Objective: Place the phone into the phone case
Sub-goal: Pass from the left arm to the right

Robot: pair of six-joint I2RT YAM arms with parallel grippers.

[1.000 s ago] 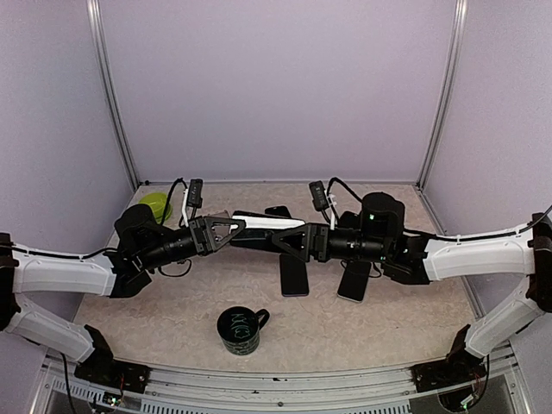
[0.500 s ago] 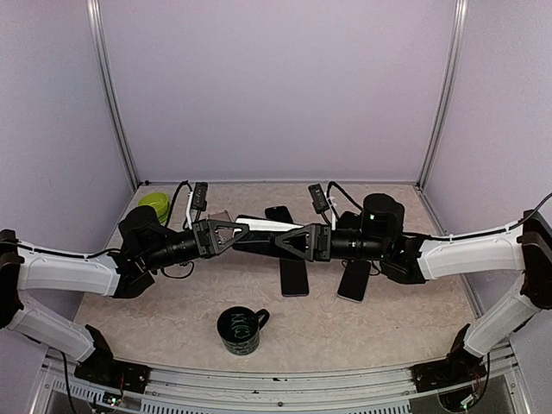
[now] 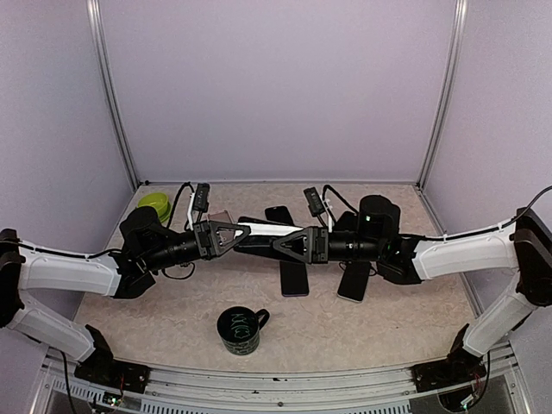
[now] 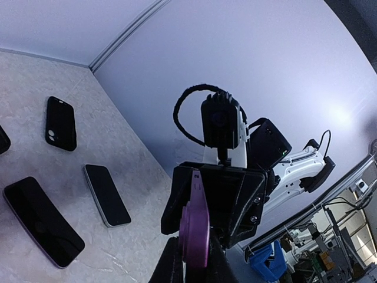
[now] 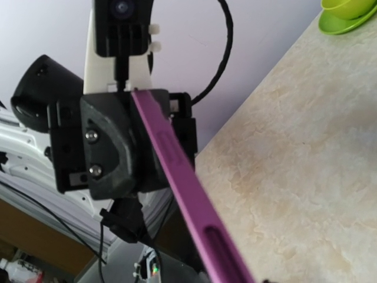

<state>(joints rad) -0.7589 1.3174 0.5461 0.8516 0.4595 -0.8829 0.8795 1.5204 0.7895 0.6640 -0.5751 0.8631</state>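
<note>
A purple phone case (image 4: 195, 227) hangs edge-on in mid-air between the two arms, and my left gripper (image 4: 191, 262) is shut on its near end. In the top view the case (image 3: 269, 228) shows as a pale strip between my left gripper (image 3: 233, 235) and my right gripper (image 3: 283, 244). The right gripper's black jaws stand on either side of the case's far end (image 5: 177, 162), with a gap still showing. A dark phone (image 3: 294, 278) lies flat on the table below, and a second phone (image 3: 354, 280) lies beside it.
A black mug (image 3: 240, 329) stands near the front edge. A green bowl (image 3: 155, 204) sits at the back left. A black case (image 4: 60, 122), a silver-edged phone (image 4: 106, 194) and a black phone (image 4: 42, 221) lie on the marbled table (image 3: 172, 310).
My right gripper has stayed at the far end of the case, and its jaws have narrowed. The left gripper has kept its hold and shifted slightly.
</note>
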